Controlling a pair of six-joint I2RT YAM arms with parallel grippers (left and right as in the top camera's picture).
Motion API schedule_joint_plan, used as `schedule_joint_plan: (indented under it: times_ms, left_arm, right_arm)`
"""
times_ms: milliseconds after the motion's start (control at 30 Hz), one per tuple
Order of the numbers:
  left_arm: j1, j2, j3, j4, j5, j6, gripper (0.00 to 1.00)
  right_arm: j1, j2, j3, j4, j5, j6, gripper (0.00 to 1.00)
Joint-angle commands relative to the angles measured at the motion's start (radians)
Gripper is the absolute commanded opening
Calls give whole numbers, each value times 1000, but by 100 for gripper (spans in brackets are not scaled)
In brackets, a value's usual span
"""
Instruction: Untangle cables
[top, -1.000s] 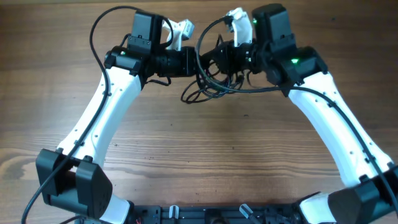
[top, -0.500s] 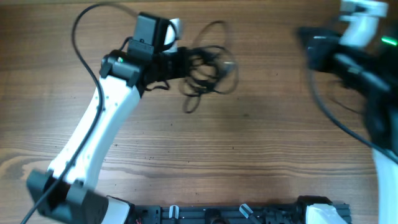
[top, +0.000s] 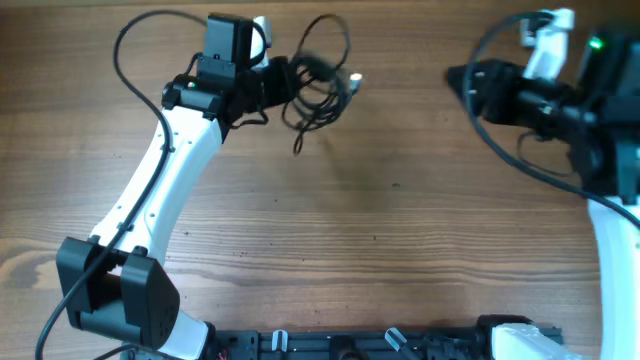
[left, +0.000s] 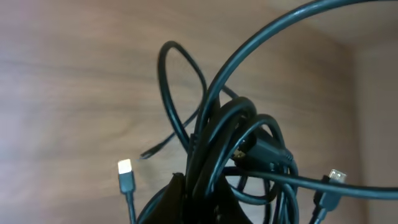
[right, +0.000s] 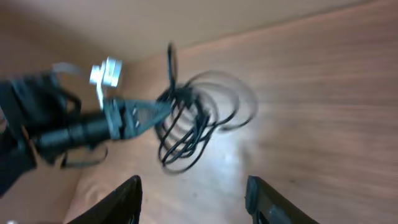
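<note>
Left hand clamped on the cables, which bunch off its tip over the far worktop. My right hand, fingers apart and empty, sits well to their right.

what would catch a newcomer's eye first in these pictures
The knotted bunch of black cables, clamped in the left gripper at the upper left of the overhead view. A pale plug tip sticks out of the bunch. The right gripper sits far off to the right, open and empty.
</note>
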Motion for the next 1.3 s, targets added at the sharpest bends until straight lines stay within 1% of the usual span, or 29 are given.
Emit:
schedule_joint_plan:
  times_ms: [0, 100, 200, 333, 400, 467, 500, 567, 667, 733, 800, 867, 933, 967, 1067, 1167, 1267]
  left_arm:
    - [1, -57, 14, 93, 170, 101, 4]
    - [-8, -77, 14, 162, 169, 151, 4]
    - [-42, -104, 14, 187, 71, 152, 4]
    - [-108, -125, 14, 140, -68, 125, 4]
    - [-119, -125, 14, 75, -101, 52, 4]
    - [-116, -125, 14, 15, -100, 14, 4]
    - [-115, -125, 14, -6, -100, 1, 4]
    - [-112, -126, 14, -42, -78, -12, 4]
    - [-86, -126, 14, -77, 63, -13, 4]
    - [-60, -125, 14, -98, 143, -13, 4]
    - [-14, -125, 14, -130, 239, -13, 4]
    - [6, -125, 14, -140, 289, -13, 4]
    - [14, -125, 14, -140, 328, -13, 4]
    - [13, -125, 14, -141, 343, -13, 4]
    - [8, -123, 14, -176, 336, -9, 4]
    - [8, -123, 14, -227, 273, -8, 4]
    - [8, -123, 14, -237, 274, -9, 4]
  right_arm:
    - [106, 42, -2, 16, -66, -73, 57]
    - [176, 75, -2, 38, -50, -71, 57]
    - [239, 121, -2, 39, -33, -68, 57]
    - [316, 184, -2, 74, 72, -61, 56]
    - [349, 208, -2, 110, 146, -61, 56]
    - [370, 227, -2, 132, 212, -72, 55]
    - [377, 235, -2, 139, 228, -76, 50]
    - [391, 265, -2, 148, 233, -138, 44]
    - [398, 304, -2, 144, 238, -222, 37]
    - [397, 310, -2, 135, 273, -286, 36]
    - [398, 311, -2, 116, 361, -361, 37]
    - [398, 311, -2, 96, 379, -416, 40]
    - [398, 311, -2, 88, 342, -448, 43]
    - [401, 311, -2, 83, 270, -492, 46]
    - [403, 311, -2, 94, 248, -483, 53]
    - [403, 311, -2, 113, 247, -435, 57]
    - [404, 311, -2, 115, 177, -439, 59]
